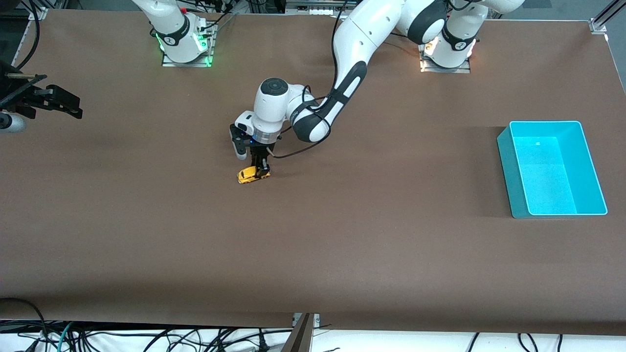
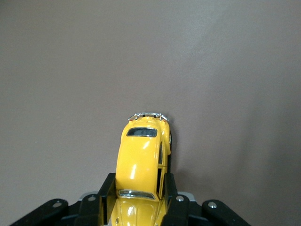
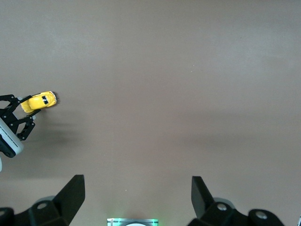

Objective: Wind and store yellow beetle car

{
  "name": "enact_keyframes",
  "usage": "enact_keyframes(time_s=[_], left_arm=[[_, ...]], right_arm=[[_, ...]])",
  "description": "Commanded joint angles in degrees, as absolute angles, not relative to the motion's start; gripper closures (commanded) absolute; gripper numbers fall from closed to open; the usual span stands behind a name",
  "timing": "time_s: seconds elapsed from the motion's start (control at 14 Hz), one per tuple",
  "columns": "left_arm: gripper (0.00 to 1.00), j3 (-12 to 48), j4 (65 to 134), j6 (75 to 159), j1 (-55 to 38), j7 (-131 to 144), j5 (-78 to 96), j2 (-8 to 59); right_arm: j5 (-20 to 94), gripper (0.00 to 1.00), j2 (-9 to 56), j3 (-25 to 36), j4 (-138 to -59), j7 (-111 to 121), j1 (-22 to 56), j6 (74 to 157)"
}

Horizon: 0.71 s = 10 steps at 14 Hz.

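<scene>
The yellow beetle car [image 1: 252, 174] is near the middle of the brown table. My left gripper [image 1: 261, 168] reaches down at a slant and is shut on the car. In the left wrist view the car [image 2: 141, 155] sits between the two black fingers [image 2: 171, 190], which press on its sides. It is at table level. The right wrist view also shows the car [image 3: 40, 102], far off. My right gripper [image 1: 66, 105] waits in the air over the right arm's end of the table. It is open and empty [image 3: 136, 190].
An empty turquoise bin [image 1: 506, 171] stands toward the left arm's end of the table. The right arm's base plate with a green light [image 3: 131, 221] shows at the bottom of the right wrist view.
</scene>
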State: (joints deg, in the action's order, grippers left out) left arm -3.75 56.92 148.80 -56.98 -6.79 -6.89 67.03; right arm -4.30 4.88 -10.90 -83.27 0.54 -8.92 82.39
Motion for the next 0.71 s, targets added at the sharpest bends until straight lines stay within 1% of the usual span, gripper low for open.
enact_keyframes(time_s=[0.0, 0.07, 0.43, 0.5, 0.64], left_arm=[[1.00, -4.3, 57.0, 149.0, -56.2, -6.8, -7.2, 67.2], [1.00, -4.3, 58.4, 148.6, -56.1, -6.6, -7.0, 65.0], [1.00, -3.7, 87.2, 147.7, -53.4, -6.6, -4.8, 41.3], [1.00, -3.5, 92.8, 146.1, -52.4, -6.6, -4.7, 35.8], [1.00, -2.3, 101.5, 138.3, -48.8, -6.9, -4.7, 24.7]], right_arm=[[-3.3, 0.00, 4.1, -10.7, -83.9, 0.1, -9.1, 81.9], [-3.2, 0.00, 4.2, -10.8, -83.9, 0.1, -9.1, 82.0], [-3.3, 0.00, 4.2, -10.7, -83.8, 0.1, -9.1, 81.9], [-3.3, 0.00, 4.2, -10.6, -83.9, 0.1, -9.1, 81.9], [-3.3, 0.00, 4.2, -10.6, -83.9, 0.1, -9.1, 81.9]])
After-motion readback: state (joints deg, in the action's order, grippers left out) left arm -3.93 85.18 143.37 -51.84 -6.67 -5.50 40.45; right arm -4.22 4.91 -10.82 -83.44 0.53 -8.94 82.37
